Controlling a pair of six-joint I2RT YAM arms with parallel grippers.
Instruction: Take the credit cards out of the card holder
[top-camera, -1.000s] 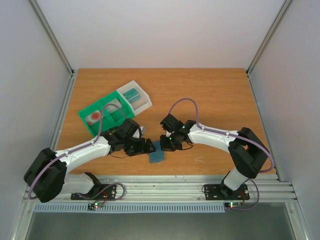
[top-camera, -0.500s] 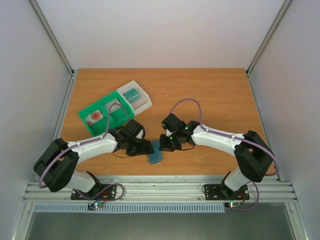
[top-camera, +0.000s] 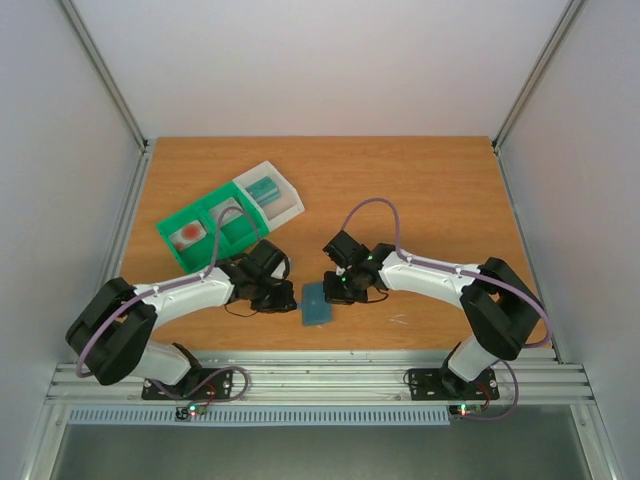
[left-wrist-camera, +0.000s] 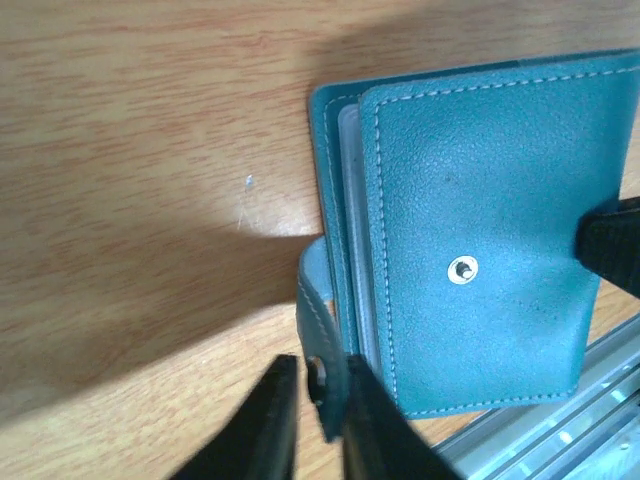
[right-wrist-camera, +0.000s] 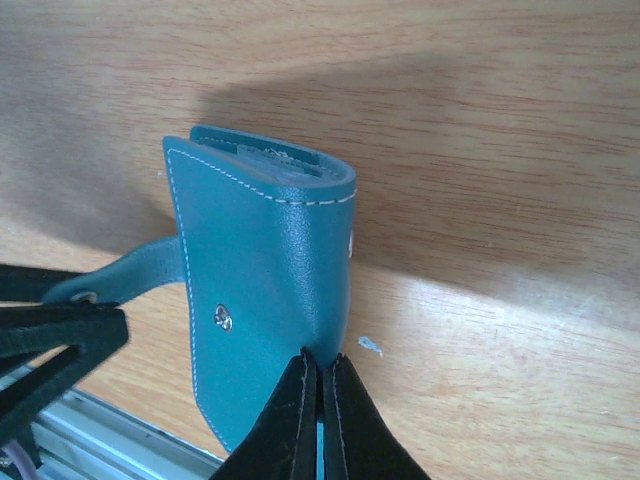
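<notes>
Wooden table (top-camera: 430, 190), card holder (left-wrist-camera: 480, 230), strap (left-wrist-camera: 316, 300) pinched by left claw (left-wrist-camera: 322, 390), edge by right claw (right-wrist-camera: 320, 378)

One card holder (top-camera: 316, 303), one green tray (top-camera: 170, 245), perhaps two credit cards (left-wrist-camera: 350, 220).

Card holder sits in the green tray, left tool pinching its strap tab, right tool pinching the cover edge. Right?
Wrong on the tray: top external shows the card holder on the wooden table, apart from the green tray. The left tool and right tool grips are as stated.
</notes>
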